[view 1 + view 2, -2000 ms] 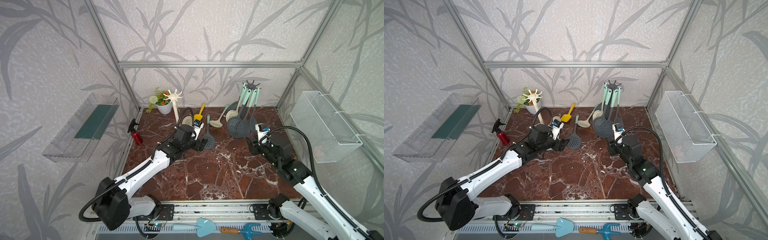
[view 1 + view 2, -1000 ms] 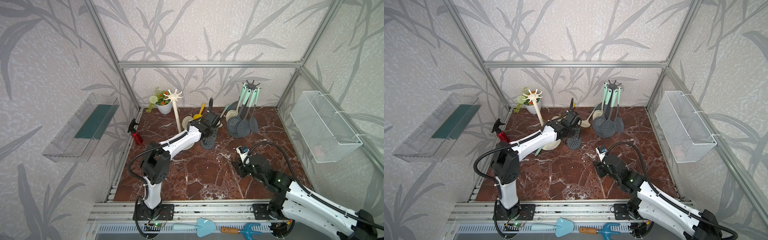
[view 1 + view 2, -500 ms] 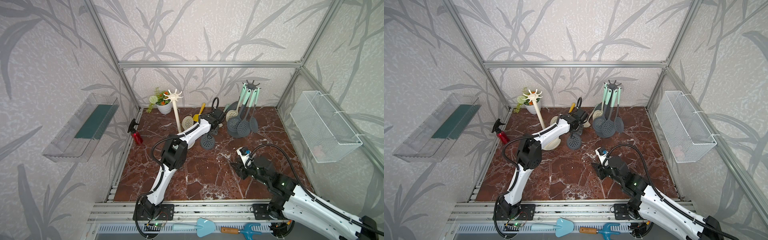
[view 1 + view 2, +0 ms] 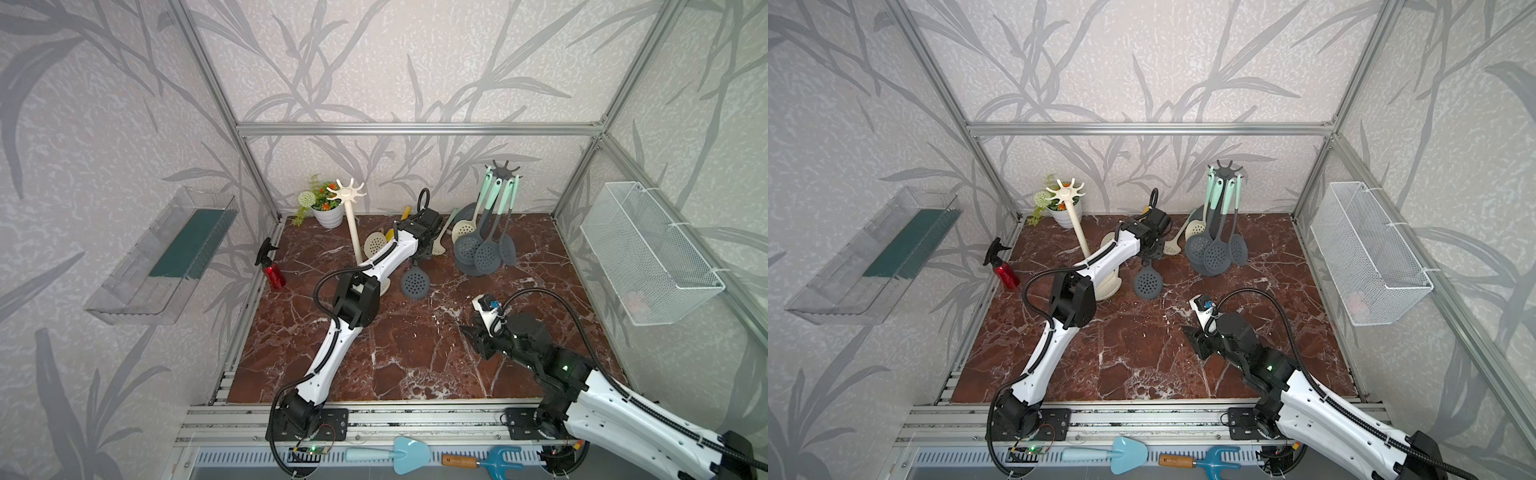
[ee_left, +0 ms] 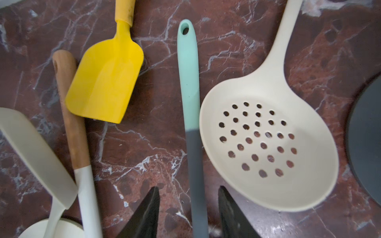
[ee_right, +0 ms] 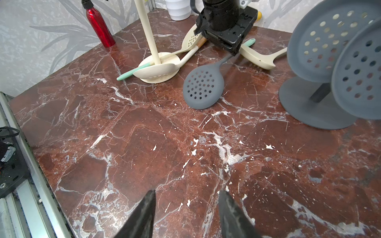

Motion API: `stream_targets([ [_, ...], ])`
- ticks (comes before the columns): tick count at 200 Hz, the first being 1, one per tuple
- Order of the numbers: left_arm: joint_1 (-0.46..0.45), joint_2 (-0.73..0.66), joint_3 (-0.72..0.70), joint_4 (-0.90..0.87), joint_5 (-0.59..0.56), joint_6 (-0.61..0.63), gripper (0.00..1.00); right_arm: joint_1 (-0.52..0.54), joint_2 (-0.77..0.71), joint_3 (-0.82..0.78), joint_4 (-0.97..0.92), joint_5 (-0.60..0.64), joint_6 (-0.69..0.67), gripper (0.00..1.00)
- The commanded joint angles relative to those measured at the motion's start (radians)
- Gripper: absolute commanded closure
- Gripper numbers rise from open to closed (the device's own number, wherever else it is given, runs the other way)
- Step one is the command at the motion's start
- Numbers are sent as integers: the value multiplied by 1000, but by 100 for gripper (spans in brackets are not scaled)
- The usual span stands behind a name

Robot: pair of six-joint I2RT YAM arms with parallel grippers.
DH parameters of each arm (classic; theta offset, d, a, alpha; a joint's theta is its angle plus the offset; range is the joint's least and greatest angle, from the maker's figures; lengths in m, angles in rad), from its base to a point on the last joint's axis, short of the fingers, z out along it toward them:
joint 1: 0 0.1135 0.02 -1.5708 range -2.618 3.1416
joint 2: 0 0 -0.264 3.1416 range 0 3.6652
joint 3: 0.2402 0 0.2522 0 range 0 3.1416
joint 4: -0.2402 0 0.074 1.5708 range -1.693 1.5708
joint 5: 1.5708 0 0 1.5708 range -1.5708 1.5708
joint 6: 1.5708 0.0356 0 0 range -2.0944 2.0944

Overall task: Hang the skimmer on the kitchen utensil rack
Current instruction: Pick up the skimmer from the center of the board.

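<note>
The left gripper (image 5: 188, 208) is lowered over the skimmer (image 5: 193, 144). Its jaws are set at a middling width on either side of the grey part of the handle, and a sliver of table shows between each jaw and the handle, so no grip is judged to be made yet. The skimmer is laid flat on the table (image 6: 144, 144) near the base of the grey rack (image 4: 503, 170), with its teal end and hanging hole pointed toward the back wall and its perforated head turned toward the front. A cream slotted spoon (image 5: 268, 148) is found between the skimmer's handle and the grey rack, almost touching the handle. A yellow spatula (image 5: 105, 82) is laid on the side of the handle away from the rack. The grey rack is taken as the target, since grey utensils with matching teal handles are already hung on it; a free hook cannot be made out. The right gripper (image 6: 186, 197) is held partly open and empty over bare table, in front of the rack and well apart from it. Of the task, only the approach is judged done. Closing on the handle, lifting, carrying to the rack and threading the hole over a hook are left.
</note>
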Motion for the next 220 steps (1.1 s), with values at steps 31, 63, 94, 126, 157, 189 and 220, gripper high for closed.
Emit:
stream_targets([
  [31,8,70,56,-21,14,-4,64,5,28,22,39,15,-17,49],
  [63,17,87,81,-10,37,-2,80,4,20,27,35,18,-18,49],
  [94,22,78,114,-16,57,-10,95,4,4,30,29,18,-18,49],
  [126,22,7,129,-41,110,-15,99,4,-15,35,35,11,-22,49],
  [157,10,-98,92,-70,89,-43,100,4,-46,29,42,-2,-14,49],
  [189,-30,-249,-22,-61,27,-45,100,4,-96,15,56,-35,6,49],
  [220,-81,-401,-175,-34,-8,-52,100,4,-112,18,48,-56,56,49],
])
